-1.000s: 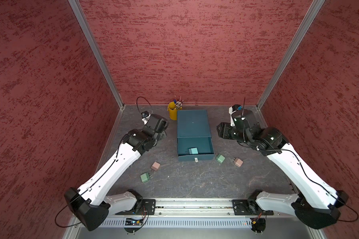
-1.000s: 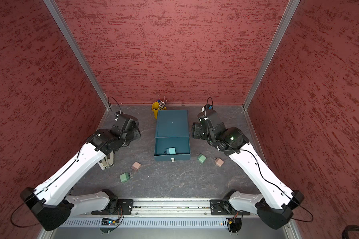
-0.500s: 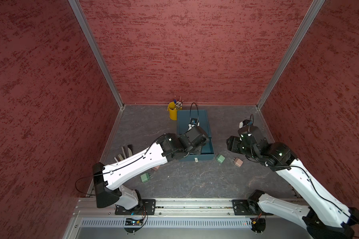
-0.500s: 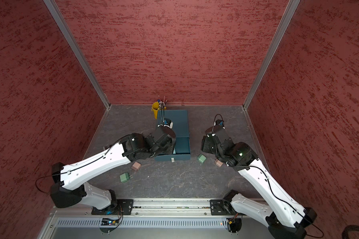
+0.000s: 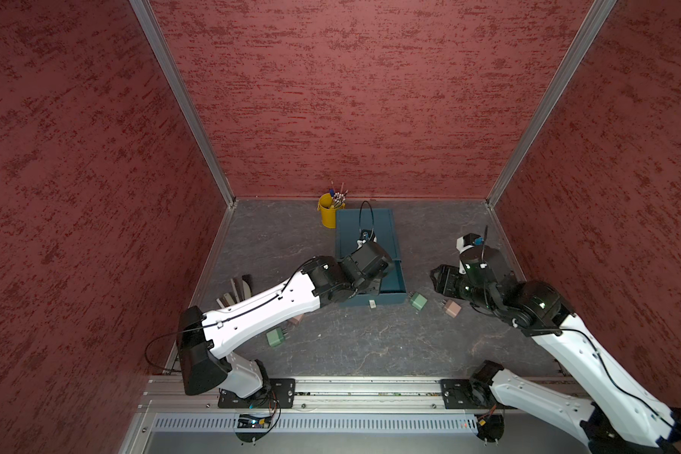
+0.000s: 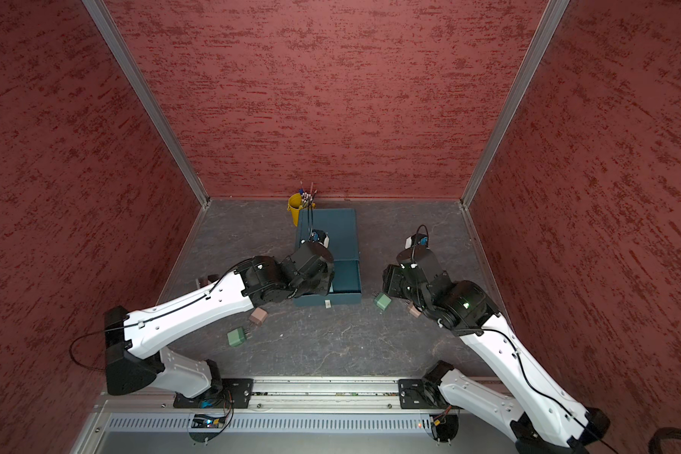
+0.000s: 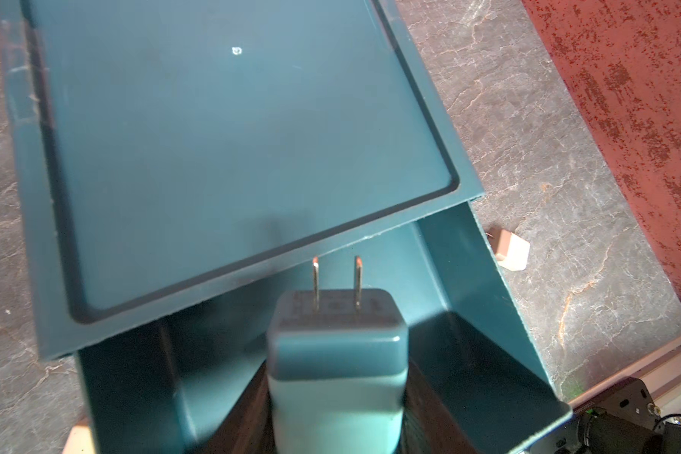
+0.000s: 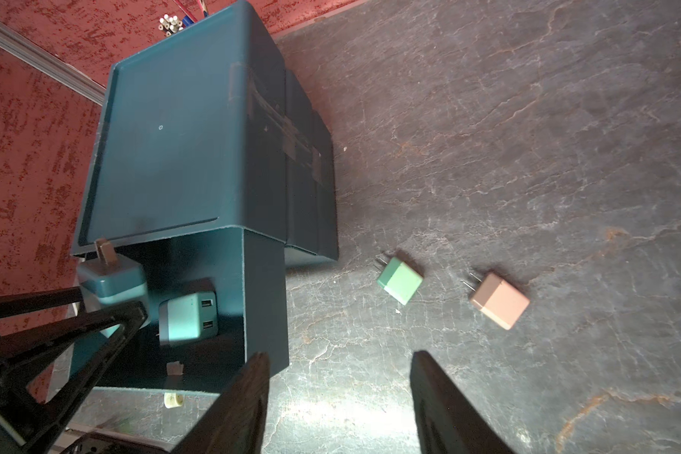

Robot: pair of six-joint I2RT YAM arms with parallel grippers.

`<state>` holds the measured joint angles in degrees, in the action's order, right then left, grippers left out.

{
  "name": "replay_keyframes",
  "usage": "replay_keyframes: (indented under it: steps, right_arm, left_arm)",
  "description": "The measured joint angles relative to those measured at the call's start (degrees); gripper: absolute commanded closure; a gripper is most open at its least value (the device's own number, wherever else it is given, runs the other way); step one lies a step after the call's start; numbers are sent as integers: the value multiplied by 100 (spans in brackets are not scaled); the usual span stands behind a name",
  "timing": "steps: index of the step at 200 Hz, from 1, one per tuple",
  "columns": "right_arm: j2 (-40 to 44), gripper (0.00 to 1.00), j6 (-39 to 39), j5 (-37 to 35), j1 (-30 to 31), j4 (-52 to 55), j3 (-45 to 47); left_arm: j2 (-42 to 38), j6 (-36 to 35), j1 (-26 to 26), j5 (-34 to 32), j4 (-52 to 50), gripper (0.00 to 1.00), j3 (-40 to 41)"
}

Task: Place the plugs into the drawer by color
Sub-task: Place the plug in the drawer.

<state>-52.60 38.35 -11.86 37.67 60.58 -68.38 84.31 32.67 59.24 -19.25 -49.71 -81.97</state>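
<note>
The dark teal plastic chest of 3 stacked drawers (image 5: 346, 243) (image 6: 343, 228) (image 7: 213, 137) (image 8: 166, 157) stands on the grey stone-patterned table (image 5: 370, 346), toward the back wall. Its top drawer (image 5: 394, 293) (image 8: 264, 295) (image 7: 488, 314) is pulled out, and a small white pull tab (image 5: 372, 303) (image 8: 173, 401) shows on the drawer front.

1 light teal-blue cube plug (image 8: 187, 318) lies on its side on the floor of the open drawer, with its 2 USB ports facing outward. The left gripper (image 7: 337, 393) (image 8: 111, 302) is clenched on a second light teal-blue plug (image 7: 337, 353) (image 8: 113, 283). It holds this plug over the same drawer, just beside the first, with the 2 metal prongs pointing toward the chest body. Whether the held plug touches the drawer floor cannot be told.

The right gripper (image 8: 339, 357) (image 5: 439, 277) is spread wide and holds nothing. It hangs over the table beside the open drawer.

Near the right gripper, 1 mint green plug (image 5: 418, 302) (image 6: 382, 302) (image 8: 401, 281) and 1 pinkish beige plug (image 5: 452, 308) (image 8: 500, 300) lie on the table close together but apart. On the other side of the chest lie another mint green plug (image 5: 276, 337) (image 6: 236, 337) and another pinkish beige plug (image 6: 258, 316).

A yellow pen cup (image 5: 328, 214) (image 6: 295, 212) filled with pens stands at the chest's back corner. Flat beige-grey strips (image 5: 236, 291) lie near the left wall.
</note>
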Motion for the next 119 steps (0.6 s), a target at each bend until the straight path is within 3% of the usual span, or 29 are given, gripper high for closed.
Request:
replay_keyframes:
  steps: [8, 54, 119]
  right_arm:
    - [4, 39, -4, 20, 0, -11, 0]
    - [72, 32, -120, 186, 0, -140, 85]
    - [125, 27, -341, 516, 61, -236, 85]
  left_arm:
    - [0, 0, 0, 28, 11, 48, 26]
    - [-42, -7, 0, 149, 87, 26, 59]
    - [-479, -160, -37, 72, 105, 23, -160]
